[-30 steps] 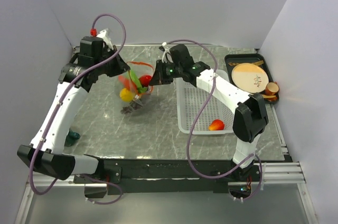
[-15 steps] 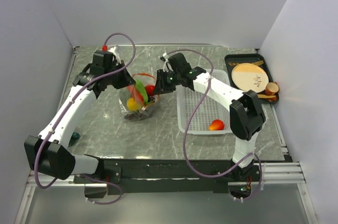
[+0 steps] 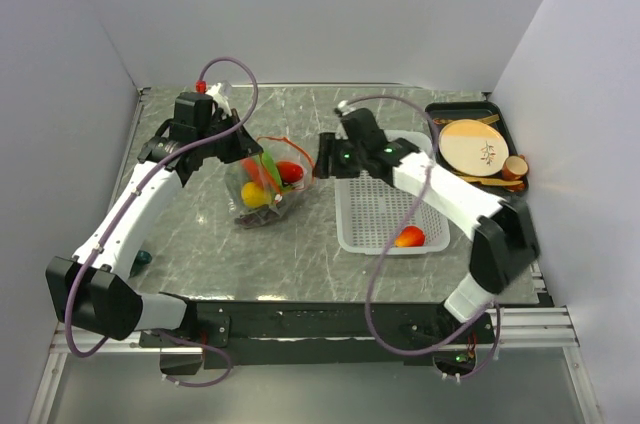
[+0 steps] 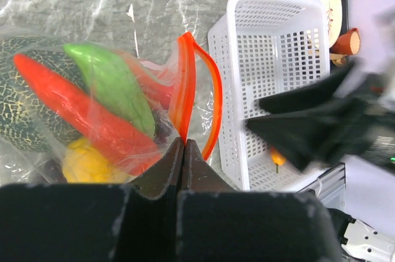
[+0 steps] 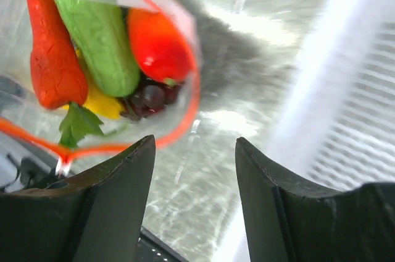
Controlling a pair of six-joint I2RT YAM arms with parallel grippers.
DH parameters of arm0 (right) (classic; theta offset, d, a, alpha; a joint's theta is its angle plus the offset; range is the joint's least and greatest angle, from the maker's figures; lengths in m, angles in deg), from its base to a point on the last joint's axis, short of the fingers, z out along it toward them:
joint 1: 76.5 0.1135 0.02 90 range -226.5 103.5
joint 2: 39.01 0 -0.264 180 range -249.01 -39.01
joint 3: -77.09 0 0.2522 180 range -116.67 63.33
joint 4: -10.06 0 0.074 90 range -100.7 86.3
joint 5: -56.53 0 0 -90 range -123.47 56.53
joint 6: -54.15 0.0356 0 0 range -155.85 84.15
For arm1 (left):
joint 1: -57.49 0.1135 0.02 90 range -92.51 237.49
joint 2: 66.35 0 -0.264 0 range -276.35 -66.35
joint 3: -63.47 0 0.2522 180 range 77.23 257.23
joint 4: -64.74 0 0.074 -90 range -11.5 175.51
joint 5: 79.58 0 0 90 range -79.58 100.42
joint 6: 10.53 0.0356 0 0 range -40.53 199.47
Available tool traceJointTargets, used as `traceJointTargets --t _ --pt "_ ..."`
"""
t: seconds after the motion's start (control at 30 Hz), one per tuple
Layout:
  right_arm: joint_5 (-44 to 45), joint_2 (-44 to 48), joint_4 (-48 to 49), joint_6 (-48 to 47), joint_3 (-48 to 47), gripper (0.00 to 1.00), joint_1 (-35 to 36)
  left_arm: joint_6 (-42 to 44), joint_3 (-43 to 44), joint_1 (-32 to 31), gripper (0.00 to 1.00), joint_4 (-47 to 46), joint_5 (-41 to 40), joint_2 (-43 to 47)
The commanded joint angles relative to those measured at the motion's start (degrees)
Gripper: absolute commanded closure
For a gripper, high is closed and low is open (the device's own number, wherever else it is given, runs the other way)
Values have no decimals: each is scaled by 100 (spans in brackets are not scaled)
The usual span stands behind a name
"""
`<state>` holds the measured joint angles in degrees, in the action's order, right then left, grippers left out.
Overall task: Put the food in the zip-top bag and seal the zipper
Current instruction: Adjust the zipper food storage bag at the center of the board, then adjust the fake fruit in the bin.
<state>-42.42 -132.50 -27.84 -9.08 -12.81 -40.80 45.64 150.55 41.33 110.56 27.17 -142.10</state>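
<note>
The left gripper (image 4: 183, 148) is pressed together, pinching the zipper (image 4: 216, 98) of one bag (image 4: 133, 21), which lies on the table (image 3: 200, 264). Inside it I count perhaps six food pieces (image 5: 92, 33). The right gripper (image 5: 194, 157) is spread and empty, near the bag mouth. One orange-red piece (image 3: 408, 236) lies in the basket (image 3: 380, 199).

Clear zip-top bag (image 3: 262, 212), zipper (image 4: 185, 83) gaping, holds toy food (image 5: 95, 33).

Left tool (image 3: 240, 147) at zip-top bag (image 3: 262, 194) mouth, seemingly pinching; right tool (image 3: 321, 156) just beside; orange-red piece (image 3: 408, 236) in basket (image 3: 375, 206).
</note>
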Motion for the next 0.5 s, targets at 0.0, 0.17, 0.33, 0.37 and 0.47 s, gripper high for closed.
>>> traceJointTargets --t 0.0,0.17,0.33,0.37,0.47 --pt "1088 964 -248 22 336 38 -458 25 95 -18 99 -401 240 104" --pt "1798 1210 -1635 118 450 26 -960 25 42 -71 99 -498 355 130" --pt "2837 1439 -2577 996 811 18 -1013 34 24 -106 99 -516 390 157" --pt "2898 1439 -2691 1163 898 18 -1021 69 25 -115 99 -490 390 157" --pt "3048 1387 -3166 1848 1021 15 -1022 148 77 -124 99 -393 373 139"
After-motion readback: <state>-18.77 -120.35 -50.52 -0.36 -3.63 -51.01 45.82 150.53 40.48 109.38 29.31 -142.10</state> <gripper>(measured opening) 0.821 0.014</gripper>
